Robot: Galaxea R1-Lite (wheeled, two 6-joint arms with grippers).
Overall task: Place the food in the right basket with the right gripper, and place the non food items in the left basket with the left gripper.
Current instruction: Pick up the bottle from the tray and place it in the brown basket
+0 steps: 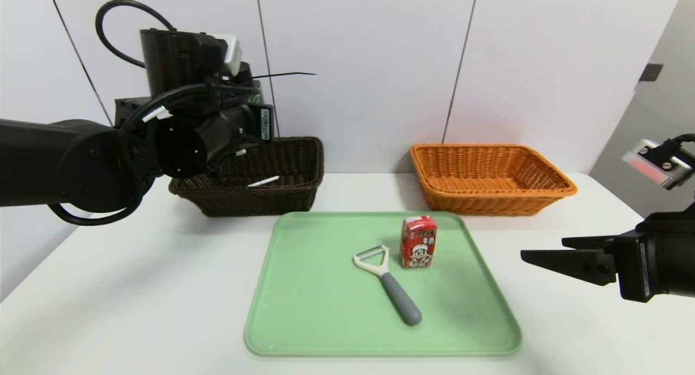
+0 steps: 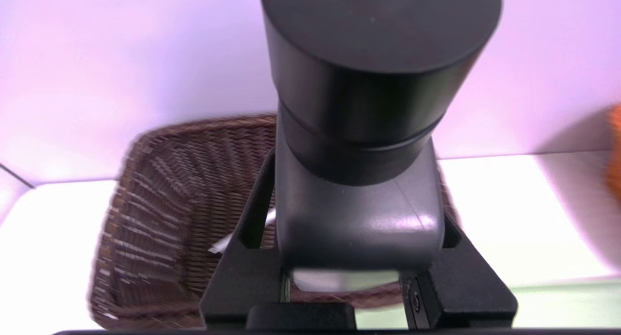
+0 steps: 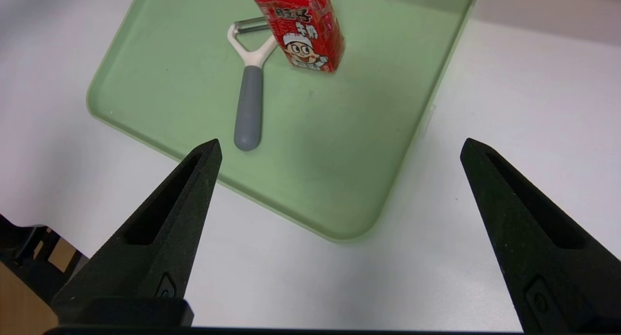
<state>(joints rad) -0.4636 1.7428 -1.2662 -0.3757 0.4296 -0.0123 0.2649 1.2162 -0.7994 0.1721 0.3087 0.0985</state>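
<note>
Holding black bottle [image 2: 359, 131] clamped in left gripper [image 1: 217, 141] above brown basket [image 1: 288, 193]. Right gripper [image 3: 339, 228] wide open, empty, carton [image 1: 418, 241] at 1 o'clock on tray [image 1: 304, 310]; light, crushable, probably best gripped across flat sides.

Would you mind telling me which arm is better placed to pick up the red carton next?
Right. The right gripper hovers open beside the green tray, facing the red carton, and the orange basket is on its side. The left gripper is busy holding a black bottle above the brown basket.
</note>
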